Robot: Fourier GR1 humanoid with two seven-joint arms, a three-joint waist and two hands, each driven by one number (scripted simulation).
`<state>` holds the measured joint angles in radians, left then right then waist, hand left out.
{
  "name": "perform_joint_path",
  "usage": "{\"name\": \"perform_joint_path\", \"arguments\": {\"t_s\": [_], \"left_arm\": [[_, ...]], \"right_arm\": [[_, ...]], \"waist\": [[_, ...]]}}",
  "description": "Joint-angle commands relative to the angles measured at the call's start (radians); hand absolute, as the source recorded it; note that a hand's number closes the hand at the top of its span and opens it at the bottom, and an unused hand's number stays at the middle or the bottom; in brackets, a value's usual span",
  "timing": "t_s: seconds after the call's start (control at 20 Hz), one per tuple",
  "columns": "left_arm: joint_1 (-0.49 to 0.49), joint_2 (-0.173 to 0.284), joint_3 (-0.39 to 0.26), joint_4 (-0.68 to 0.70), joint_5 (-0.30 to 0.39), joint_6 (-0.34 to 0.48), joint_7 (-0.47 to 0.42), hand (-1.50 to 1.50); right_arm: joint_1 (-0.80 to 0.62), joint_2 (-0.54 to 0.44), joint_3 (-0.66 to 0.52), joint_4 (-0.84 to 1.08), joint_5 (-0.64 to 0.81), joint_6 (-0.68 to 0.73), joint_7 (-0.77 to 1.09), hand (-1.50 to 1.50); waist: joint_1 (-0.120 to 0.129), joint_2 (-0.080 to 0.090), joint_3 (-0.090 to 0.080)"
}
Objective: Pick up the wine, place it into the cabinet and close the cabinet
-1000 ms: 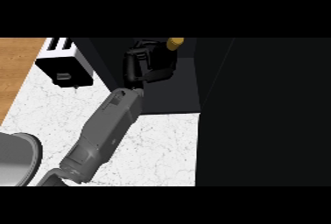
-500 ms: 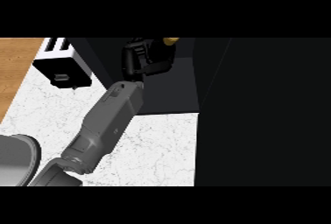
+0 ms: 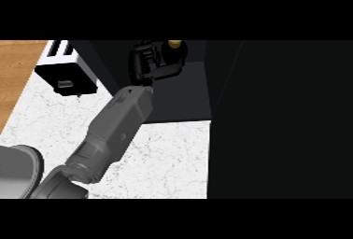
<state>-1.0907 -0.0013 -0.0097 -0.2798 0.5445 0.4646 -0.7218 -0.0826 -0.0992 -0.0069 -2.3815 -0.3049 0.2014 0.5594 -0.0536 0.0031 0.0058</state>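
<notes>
The wine [image 3: 175, 45] shows only as a small yellowish top at the upper edge of the view, inside the dark opening of the cabinet [image 3: 180, 88]; the rest of the bottle is dark against the dark interior and hidden behind the black hand [image 3: 151, 63], so its body cannot be made out. That hand is curled round the bottle, fingers wrapped at its left and front, just below the yellowish top. Which arm it belongs to cannot be settled from this 1 view; it comes in from the lower left, its grey forearm [image 3: 114, 130] slanting up across the white marbled tabletop [image 3: 165, 158] into the cabinet. A broad black panel [image 3: 283, 116], likely the cabinet door, fills the right side. To the left of the cabinet stands a black toaster [image 3: 66, 74], with brown wood [image 3: 17, 70] beyond it, and a grey rounded shape [image 3: 17, 165] sits at the lower left edge
</notes>
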Motion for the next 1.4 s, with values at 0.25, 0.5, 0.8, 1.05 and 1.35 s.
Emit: {"name": "perform_joint_path", "arguments": {"t_s": [0.25,0.5,0.8,1.05,1.35], "left_arm": [[-0.002,0.013,0.046,0.105,0.0,-0.014,-0.038,1.5],[-0.028,0.02,0.029,0.141,-0.03,0.025,-0.017,-1.5],[-0.017,0.001,0.029,0.171,-0.042,0.074,-0.058,-1.5],[0.007,0.039,0.022,0.197,-0.07,0.057,-0.07,-1.5],[-0.007,0.035,0.054,0.179,-0.052,0.076,-0.086,-1.5]], "right_arm": [[0.031,-0.005,0.016,-0.112,-0.002,-0.019,0.046,-1.5],[0.005,-0.011,-0.001,-0.017,-0.002,0.01,-0.018,-1.5],[-0.021,-0.025,-0.032,-0.095,-0.065,-0.037,0.058,-1.5],[0.023,-0.017,0.003,-0.06,-0.039,0.014,-0.009,-1.5],[0.018,-0.012,0.026,-0.08,-0.021,-0.011,0.021,-1.5]], "waist": [[-0.006,0.014,-0.007],[0.006,0.013,-0.006],[-0.02,0.017,-0.007],[-0.023,0.025,-0.007],[-0.025,0.024,-0.008]]}}
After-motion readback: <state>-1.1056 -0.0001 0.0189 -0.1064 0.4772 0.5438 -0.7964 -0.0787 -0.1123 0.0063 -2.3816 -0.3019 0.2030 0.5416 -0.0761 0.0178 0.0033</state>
